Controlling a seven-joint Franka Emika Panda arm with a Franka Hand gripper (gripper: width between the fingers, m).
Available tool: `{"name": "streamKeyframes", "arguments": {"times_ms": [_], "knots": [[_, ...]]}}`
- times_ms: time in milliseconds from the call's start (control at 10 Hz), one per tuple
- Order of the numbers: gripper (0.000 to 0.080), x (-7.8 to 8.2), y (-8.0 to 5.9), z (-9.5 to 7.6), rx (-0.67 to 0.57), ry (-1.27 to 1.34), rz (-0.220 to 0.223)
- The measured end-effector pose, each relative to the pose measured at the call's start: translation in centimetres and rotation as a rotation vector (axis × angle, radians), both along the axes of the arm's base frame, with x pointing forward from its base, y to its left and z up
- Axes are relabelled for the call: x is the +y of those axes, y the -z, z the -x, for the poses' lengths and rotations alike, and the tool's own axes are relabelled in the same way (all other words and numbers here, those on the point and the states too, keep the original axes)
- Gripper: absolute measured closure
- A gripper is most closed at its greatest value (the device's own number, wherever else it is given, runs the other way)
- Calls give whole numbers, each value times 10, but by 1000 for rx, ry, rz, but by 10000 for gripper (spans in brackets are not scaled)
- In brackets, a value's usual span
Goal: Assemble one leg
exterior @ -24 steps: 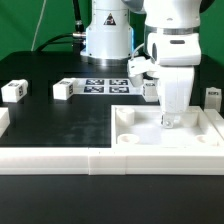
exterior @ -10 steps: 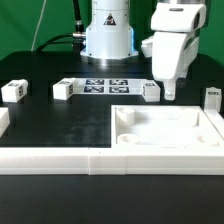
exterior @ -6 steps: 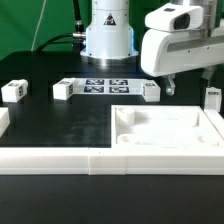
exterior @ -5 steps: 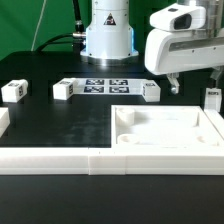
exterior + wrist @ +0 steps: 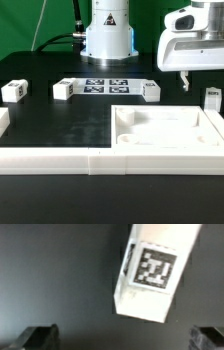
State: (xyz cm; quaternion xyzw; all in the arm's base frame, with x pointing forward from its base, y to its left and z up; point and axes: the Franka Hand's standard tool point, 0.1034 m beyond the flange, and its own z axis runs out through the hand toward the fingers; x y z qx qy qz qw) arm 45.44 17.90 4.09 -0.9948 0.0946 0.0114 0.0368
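Gripper empty over the leg
My gripper (image 5: 122, 336) is spread wide and grips nothing; the leg (image 5: 152, 272) rests on the black table (image 5: 50, 274), tag face visible, clear of both fingers

Four legs (image 5: 12, 90) (image 5: 63, 89) (image 5: 151, 91) (image 5: 212, 97), one square tray piece (image 5: 165, 143), one marker board (image 5: 105, 85)

We see the small white plastic leg block (image 5: 148, 297) as smooth, while the black desk (image 5: 50, 274) looks matt and even.
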Motion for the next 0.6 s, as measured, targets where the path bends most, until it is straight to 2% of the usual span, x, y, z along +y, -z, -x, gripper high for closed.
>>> {"name": "streamKeyframes", "arguments": {"times_ms": [300, 600], "knots": [[151, 4, 0, 2, 23, 207, -14], [151, 7, 1, 5, 42, 197, -13]]}}
